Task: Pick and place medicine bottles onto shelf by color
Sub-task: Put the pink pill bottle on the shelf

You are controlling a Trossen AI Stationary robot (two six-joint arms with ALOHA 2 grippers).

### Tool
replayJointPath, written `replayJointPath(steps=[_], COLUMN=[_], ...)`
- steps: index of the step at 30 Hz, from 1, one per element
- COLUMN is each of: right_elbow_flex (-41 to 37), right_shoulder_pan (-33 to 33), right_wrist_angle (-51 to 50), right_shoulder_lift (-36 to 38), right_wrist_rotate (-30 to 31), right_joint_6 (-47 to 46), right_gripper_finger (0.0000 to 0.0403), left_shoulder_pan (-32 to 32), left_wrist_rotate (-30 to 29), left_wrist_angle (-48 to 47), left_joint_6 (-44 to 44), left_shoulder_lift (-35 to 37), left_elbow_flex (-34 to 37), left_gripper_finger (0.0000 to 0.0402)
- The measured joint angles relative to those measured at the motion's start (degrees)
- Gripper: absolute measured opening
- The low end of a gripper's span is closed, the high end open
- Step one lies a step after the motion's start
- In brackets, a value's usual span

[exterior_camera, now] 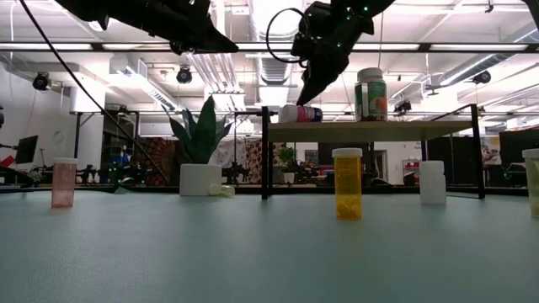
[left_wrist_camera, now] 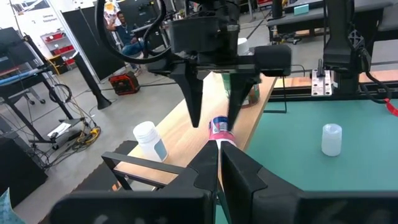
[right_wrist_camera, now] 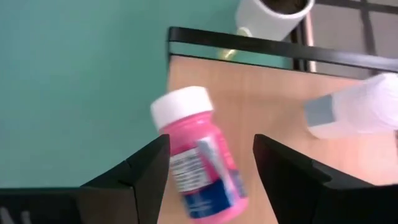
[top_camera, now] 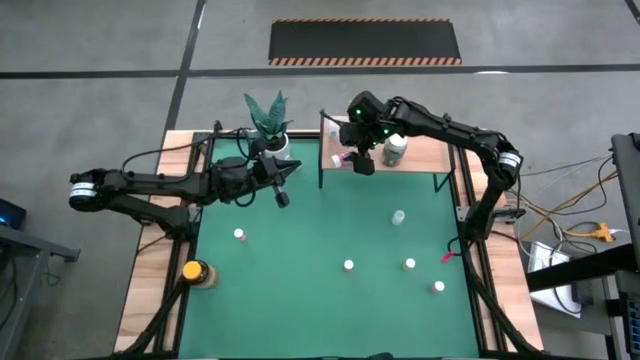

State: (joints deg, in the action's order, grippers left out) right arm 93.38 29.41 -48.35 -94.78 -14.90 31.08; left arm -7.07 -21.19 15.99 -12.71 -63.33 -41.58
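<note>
A green mat [top_camera: 320, 250] covers the desk, with wooden strips along its sides and grey floor around it. Level across the desk, the room behind shows ceiling lights, ducts and dark racks; a white pot with a green plant [exterior_camera: 200, 160] stands at the far edge.

The shelf [top_camera: 420, 155], a light wooden board on thin black legs, stands at the far right of the mat. On it lies a pink bottle [right_wrist_camera: 202, 168] with a white cap, tipped on its side, label showing. A green-labelled bottle [exterior_camera: 371, 94] stands upright further along the board, and a pale bottle [right_wrist_camera: 357, 112] lies near the pink one.

The right end effector [right_wrist_camera: 211, 165] hangs just above the pink bottle with its fingers spread wide on either side, gripping nothing. The left end effector [top_camera: 283, 185] hovers over the mat left of the shelf, fingers pressed together and empty.

An orange bottle [exterior_camera: 347, 183], a white bottle [exterior_camera: 432, 182] and a pinkish bottle [exterior_camera: 64, 182] stand apart on the mat.
</note>
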Motion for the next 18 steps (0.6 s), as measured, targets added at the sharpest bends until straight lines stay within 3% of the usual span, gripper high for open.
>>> replayJointPath(steps=[4, 9, 18], right_elbow_flex=[0.0, -0.3, -0.4], right_shoulder_pan=[-0.9, -1.3, -1.4], right_wrist_angle=[-3.5, -3.2, -3.4], right_shoulder_lift=[-0.1, -1.2, -1.4], right_wrist_rotate=[0.5, 6.4, 5.3], right_joint_6=[1.0, 0.9, 0.9], right_gripper_finger=[0.0243, 0.0244, 0.0148], left_shoulder_pan=[0.0, 0.0, 0.0], left_wrist_rotate=[0.0, 0.0, 0.0], left_wrist_angle=[0.0, 0.2, 0.3], left_joint_6=[0.0, 0.0, -0.1], left_shoulder_lift=[0.0, 0.0, 0.0], left_elbow_flex=[0.0, 0.0, 0.0], left_gripper_finger=[0.0001, 0.0001, 0.0001])
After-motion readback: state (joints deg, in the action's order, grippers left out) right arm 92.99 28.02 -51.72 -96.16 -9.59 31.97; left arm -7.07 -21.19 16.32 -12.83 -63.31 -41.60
